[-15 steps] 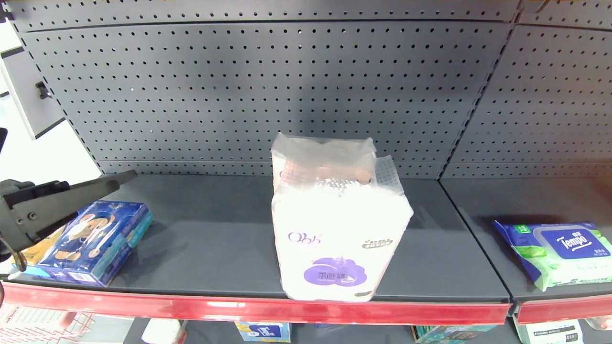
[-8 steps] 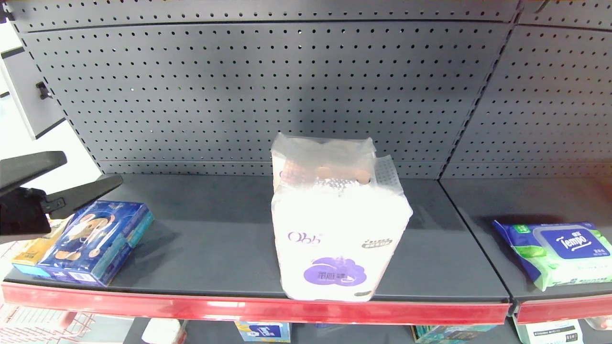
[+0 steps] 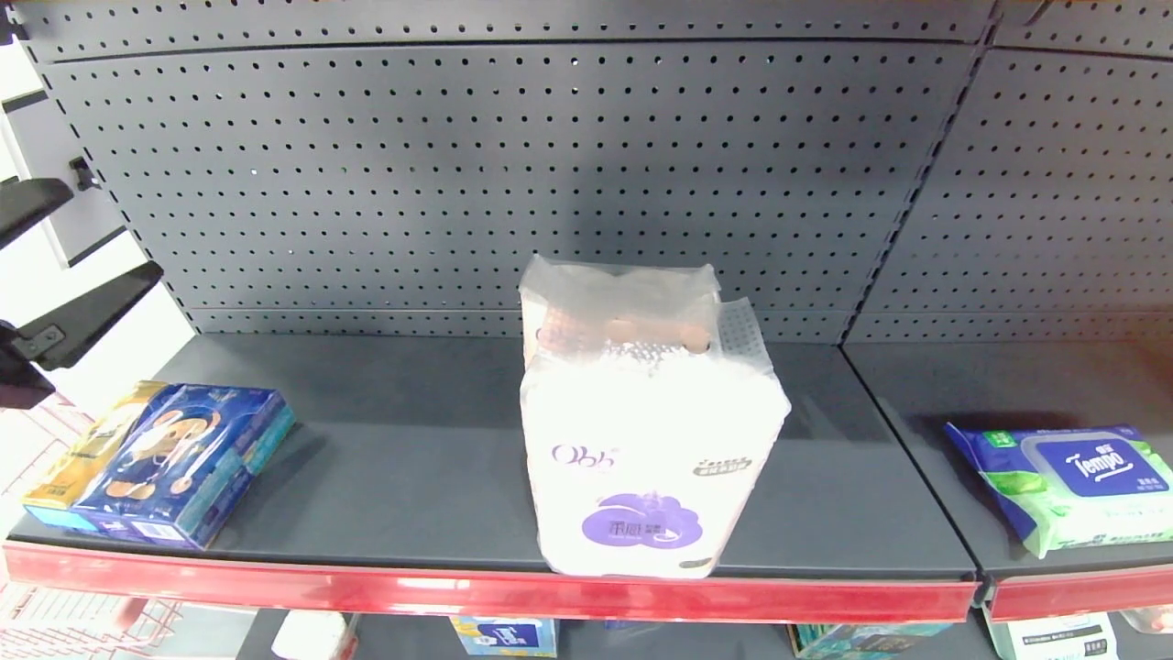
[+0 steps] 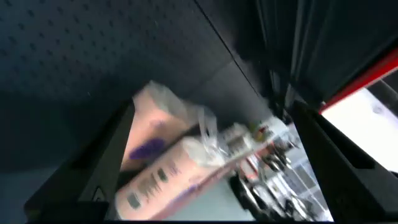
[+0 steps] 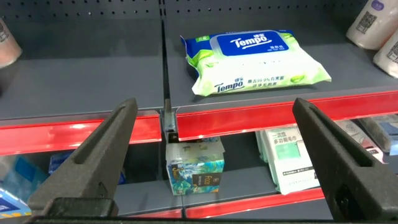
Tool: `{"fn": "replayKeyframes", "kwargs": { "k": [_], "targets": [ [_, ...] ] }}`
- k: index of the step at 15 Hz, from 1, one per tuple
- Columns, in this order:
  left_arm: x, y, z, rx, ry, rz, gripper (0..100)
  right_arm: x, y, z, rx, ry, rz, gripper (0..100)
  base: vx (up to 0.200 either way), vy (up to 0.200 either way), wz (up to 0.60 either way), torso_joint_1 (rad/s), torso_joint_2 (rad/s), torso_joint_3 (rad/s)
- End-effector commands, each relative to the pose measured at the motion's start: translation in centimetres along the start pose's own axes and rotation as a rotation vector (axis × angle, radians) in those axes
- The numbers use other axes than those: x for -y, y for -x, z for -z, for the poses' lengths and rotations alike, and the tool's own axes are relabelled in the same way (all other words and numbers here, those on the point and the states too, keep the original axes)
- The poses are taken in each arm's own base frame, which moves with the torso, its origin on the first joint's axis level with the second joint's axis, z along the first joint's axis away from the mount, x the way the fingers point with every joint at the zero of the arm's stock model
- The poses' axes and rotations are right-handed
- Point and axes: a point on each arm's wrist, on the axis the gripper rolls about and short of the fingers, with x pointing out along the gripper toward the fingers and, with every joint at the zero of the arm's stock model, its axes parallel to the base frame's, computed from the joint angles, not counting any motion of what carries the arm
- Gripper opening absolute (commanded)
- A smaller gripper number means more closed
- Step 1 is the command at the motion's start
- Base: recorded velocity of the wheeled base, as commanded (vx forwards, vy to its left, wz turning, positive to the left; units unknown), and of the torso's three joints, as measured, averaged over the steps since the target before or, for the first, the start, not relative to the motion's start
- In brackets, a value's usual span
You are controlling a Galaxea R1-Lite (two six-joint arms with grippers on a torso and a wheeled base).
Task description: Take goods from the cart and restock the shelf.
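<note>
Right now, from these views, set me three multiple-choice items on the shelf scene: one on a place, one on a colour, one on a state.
1. Where on the shelf does the white pack of paper rolls stand?
A. In the middle, at the front edge
B. At the far left end
C. Against the back wall, at the right end

2. What colour is the strip along the shelf's front edge?
A. Yellow
B. Red
C. Green

3. How is the left gripper?
A. Shut on a bottle
B. Open, holding nothing
C. Shut on a tin

Answers:
1 A, the pack stands mid-board with its base right at the strip.
2 B, the strip is red along the whole front.
3 B, its two fingers stand apart with nothing between them.
</note>
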Motion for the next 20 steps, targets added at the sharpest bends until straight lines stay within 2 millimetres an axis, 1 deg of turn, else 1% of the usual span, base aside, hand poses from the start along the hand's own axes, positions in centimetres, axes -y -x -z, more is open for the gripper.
{"fn": "replayKeyframes", "kwargs": {
  "k": [1, 2, 3, 4, 5, 6, 8, 9, 11, 12, 14, 15, 16, 17, 18, 19, 20],
  "targets": [
    [-1.8, -0.4, 0.0, 0.082, -0.060, -0.108, 100, 0.0, 0.0, -0.1, 0.002, 0.001, -0.002, 100, 0.000, 0.000, 0.00, 0.000, 0.00, 0.000],
    [-2.3, -0.3, 0.1, 0.107, -0.127, -0.164, 100, 0.0, 0.0, -0.1, 0.002, 0.001, -0.002, 100, 0.000, 0.000, 0.00, 0.000, 0.00, 0.000],
    [-2.3, -0.3, 0.2, 0.108, -0.142, -0.175, 100, 0.0, 0.0, -0.1, 0.002, 0.001, -0.002, 100, 0.000, 0.000, 0.00, 0.000, 0.00, 0.000],
    [-2.2, -0.1, 0.3, 0.104, -0.213, -0.206, 100, 0.0, 0.0, -0.1, 0.002, 0.001, -0.002, 100, 0.000, 0.000, 0.00, 0.000, 0.00, 0.000],
    [-2.5, 0.1, 0.6, 0.086, -0.322, -0.253, 100, 0.0, 0.0, -0.1, 0.002, 0.001, -0.002, 100, 0.000, 0.000, 0.00, 0.000, 0.00, 0.000],
    [-3.0, 0.3, 0.7, 0.099, -0.409, -0.352, 100, 0.0, 0.0, 0.0, 0.000, 0.000, -0.002, 100, 0.000, 0.000, 0.00, 0.000, 0.00, 0.000],
    [-3.7, 0.4, 1.1, 0.112, -0.490, -0.517, 100, 0.0, 0.0, -0.1, 0.002, 0.001, -0.003, 100, 0.000, 0.000, 0.00, 0.000, 0.00, 0.000],
    [-3.3, 0.5, 1.3, 0.117, -0.508, -0.540, 100, 0.0, 0.0, -0.1, 0.002, 0.001, -0.002, 100, 0.000, 0.000, 0.00, 0.000, 0.00, 0.000],
    [-1.8, 1.5, 1.7, 0.107, -0.578, -0.606, 100, 0.0, 0.0, 0.0, 0.002, 0.001, 0.000, 100, 0.000, 0.000, 0.00, 0.000, 0.00, 0.000],
    [-1.3, 2.2, 2.2, 0.074, -0.637, -0.672, 100, 0.0, 0.0, 0.0, 0.002, 0.008, 0.006, 100, 0.000, 0.000, 0.00, 0.000, 0.00, 0.000],
    [-0.1, 4.2, 3.3, 0.015, -0.785, -0.923, 100, 0.0, 0.0, 0.0, -0.003, 0.026, 0.004, 100, 0.000, 0.000, 0.00, 0.000, 0.00, 0.000],
    [1.1, 5.2, 3.9, -0.006, -0.823, -0.998, 100, 0.0, 0.1, -0.8, 0.013, 0.066, -0.010, 100, 0.000, 0.000, 0.00, 0.000, 0.00, 0.000],
    [2.5, 5.7, 4.0, -0.004, -0.831, -0.983, 100, 0.1, -0.7, -4.7, -0.016, 0.059, -0.039, 100, 0.000, 0.000, 0.00, 0.000, 0.00, 0.000],
    [3.6, 6.5, 4.5, -0.016, -0.837, -0.987, 100, 0.5, -3.4, -10.6, -0.064, 0.011, -0.049, 100, 0.000, 0.000, 0.00, 0.000, 0.00, 0.000],
    [4.4, 7.2, 4.9, -0.032, -0.839, -0.984, 100, 0.8, -5.7, -13.9, -0.085, -0.028, -0.048, 100, 0.000, 0.000, 0.00, 0.000, 0.00, 0.000],
    [5.8, 8.5, 5.9, -0.083, -0.816, -0.982, 100, 1.0, -8.3, -16.1, -0.115, 0.000, -0.087, 100, 0.000, 0.000, 0.00, 0.000, 0.00, 0.000],
    [7.6, 9.8, 6.6, -0.146, -0.790, -0.966, 100, 0.6, -9.7, -15.4, -0.171, 0.110, -0.190, 100, 0.000, 0.000, 0.00, 0.000, 0.00, 0.000]
  ]
}}
